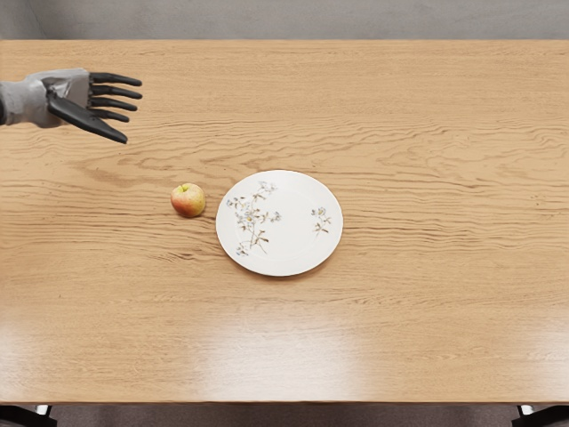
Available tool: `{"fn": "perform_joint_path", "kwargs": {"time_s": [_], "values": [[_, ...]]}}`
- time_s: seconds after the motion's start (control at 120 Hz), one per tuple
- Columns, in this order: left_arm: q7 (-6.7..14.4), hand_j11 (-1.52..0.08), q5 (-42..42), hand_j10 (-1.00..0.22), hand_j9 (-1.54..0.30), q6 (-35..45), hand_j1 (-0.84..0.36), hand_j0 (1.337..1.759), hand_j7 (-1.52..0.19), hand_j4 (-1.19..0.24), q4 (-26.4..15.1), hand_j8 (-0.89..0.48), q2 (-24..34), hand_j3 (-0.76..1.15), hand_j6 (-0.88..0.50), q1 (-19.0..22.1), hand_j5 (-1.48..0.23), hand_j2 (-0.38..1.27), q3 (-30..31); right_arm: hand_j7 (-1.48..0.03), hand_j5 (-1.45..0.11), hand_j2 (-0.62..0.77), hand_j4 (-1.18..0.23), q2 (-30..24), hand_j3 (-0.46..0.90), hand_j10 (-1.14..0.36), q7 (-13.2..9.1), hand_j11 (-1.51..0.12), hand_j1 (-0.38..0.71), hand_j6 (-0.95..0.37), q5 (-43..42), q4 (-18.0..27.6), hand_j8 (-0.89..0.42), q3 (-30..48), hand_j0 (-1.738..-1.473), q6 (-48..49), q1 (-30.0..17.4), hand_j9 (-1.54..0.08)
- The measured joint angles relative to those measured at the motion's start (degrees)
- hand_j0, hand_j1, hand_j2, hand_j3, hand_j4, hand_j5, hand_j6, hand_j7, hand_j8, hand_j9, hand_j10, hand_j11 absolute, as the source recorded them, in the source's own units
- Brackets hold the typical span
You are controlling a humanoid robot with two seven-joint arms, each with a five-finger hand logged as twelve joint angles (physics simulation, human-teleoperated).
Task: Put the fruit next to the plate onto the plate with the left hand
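Note:
A small red and yellow apple (188,200) sits on the wooden table just left of a white plate (279,222) with a floral pattern. The two are a small gap apart. My left hand (105,105) comes in from the left edge, up and to the left of the apple and well away from it. Its dark fingers (116,92) are stretched out flat and hold nothing. The right arm does not show.
The wooden table (427,311) fills the view, with its far edge near the top and its front edge near the bottom. Nothing else stands on it besides the apple and the plate.

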Motion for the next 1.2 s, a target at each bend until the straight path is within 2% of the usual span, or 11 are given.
{"fn": "perform_joint_path", "kwargs": {"time_s": [0.117, 0.208, 0.275, 0.35, 0.417, 0.483, 0.558, 0.642, 0.75, 1.008, 1.2], "values": [[0.19, -0.32, 0.36, -0.25, -0.32, 0.00, 0.05, 1.658, -0.32, -0.25, -0.15, -0.25, 0.03, 0.00, -0.25, -0.55, -0.32, 0.05, 0.03, -0.05, -0.05, -0.01, -0.03, 0.00, 0.00, -0.03, 0.06, -0.05, -0.31, -0.03, 0.00, 0.00, -0.03, 0.03, -1.658, 0.00, 0.02, -0.05], [2.21, -0.32, 2.81, -0.25, -0.32, 0.00, 0.05, 1.658, -0.32, -0.25, -1.78, -0.25, 1.51, 0.00, -0.25, -1.21, -0.32, 0.05, 0.08, -0.05, -0.05, -0.01, -0.03, 0.00, 0.00, -0.03, 0.10, -0.05, -0.31, -0.03, 0.00, 0.00, -0.03, 0.07, -1.658, 0.00, 0.02, -0.05], [4.40, -0.32, 7.36, -0.25, -0.32, 0.00, 0.05, 1.658, -0.32, -0.25, -9.12, -0.25, 5.80, 0.00, -0.25, -1.30, -0.32, 0.05, 0.07, -0.05, -0.05, -0.01, -0.03, 0.00, 0.00, -0.03, 0.12, -0.05, -0.31, -0.03, 0.00, -0.04, -0.03, 0.08, -1.658, 0.00, 0.03, -0.05], [8.58, -0.32, 12.35, -0.25, -0.32, 0.13, 0.05, 1.658, -0.32, -0.25, -18.68, -0.25, 8.26, 0.00, -0.25, -1.32, -0.32, 0.05, 0.04, -0.05, -0.05, -0.01, -0.03, 0.00, 0.00, -0.03, 0.12, -0.05, -0.31, -0.03, 0.00, -0.07, -0.03, 0.09, -1.658, 0.00, 0.03, -0.05], [10.91, -0.32, 17.28, -0.25, -0.32, 4.33, 0.05, 1.658, -0.32, -0.25, -26.37, -0.25, 9.75, 0.00, -0.25, -1.34, -0.32, 0.05, 0.01, -0.05, -0.05, -0.01, -0.03, 0.00, 0.00, -0.03, 0.12, -0.05, -0.31, -0.03, 0.00, -0.08, -0.03, 0.09, -1.658, 0.00, 0.06, -0.05], [12.25, -0.32, 22.63, -0.25, -0.32, 11.41, 0.05, 1.658, -0.32, -0.25, -31.58, -0.25, 10.25, 0.00, -0.25, -1.32, -0.32, 0.05, 0.01, -0.05, -0.05, -0.01, -0.03, 0.00, 0.00, -0.03, 0.10, -0.05, -0.31, -0.03, 0.00, -0.08, -0.03, 0.10, -1.658, 0.00, 0.13, -0.05], [13.68, -0.32, 28.13, -0.25, -0.32, 18.48, 0.05, 1.658, -0.32, -0.25, -34.95, -0.25, 9.77, 0.00, -0.25, -0.95, -0.32, 0.05, 0.03, -0.05, -0.05, -0.01, -0.03, 0.00, 0.00, -0.03, 0.09, -0.05, -0.31, -0.03, 0.00, -0.09, -0.03, 0.10, -1.658, 0.00, 0.25, -0.05], [14.43, -0.32, 33.34, -0.25, -0.32, 24.07, 0.05, 1.658, -0.32, -0.25, -36.79, -0.25, 8.50, 0.00, -0.25, -0.52, -0.32, 0.05, 0.05, -0.05, -0.05, -0.01, -0.03, 0.00, 0.00, -0.03, 0.09, -0.05, -0.31, -0.03, 0.00, -0.09, -0.03, 0.10, -1.658, -0.01, 0.33, -0.05], [15.31, -0.32, 37.58, -0.25, -0.32, 27.13, 0.05, 1.658, -0.32, -0.25, -37.81, -0.25, 5.99, 0.00, -0.25, -0.61, -0.32, 0.05, 0.42, -0.05, -0.05, -0.01, -0.03, 0.00, 0.00, -0.03, 0.09, -0.05, -0.31, -0.03, 0.00, -0.09, -0.03, 0.10, -1.658, -0.01, 0.39, -0.05], [24.74, -0.32, 40.57, -0.25, -0.32, 33.17, 0.05, 1.658, -0.32, -0.25, -38.28, -0.25, 0.30, 0.00, -0.25, -1.04, -0.32, 0.05, 1.95, -0.05, -0.05, -0.01, -0.03, 0.00, 0.00, -0.03, 0.03, -0.05, -0.31, -0.03, 0.00, -0.09, -0.03, 0.10, -1.658, 0.00, 0.46, -0.05], [29.63, -0.32, 41.00, -0.25, -0.32, 41.45, 0.05, 1.658, -0.32, -0.25, -38.39, -0.25, -4.37, 0.00, -0.25, -1.14, -0.32, 0.05, 4.36, -0.05, -0.05, -0.01, -0.03, 0.00, 0.00, -0.03, 0.03, -0.05, -0.31, -0.03, 0.00, -0.09, -0.03, 0.11, -1.658, 0.00, 0.51, -0.05]]}}
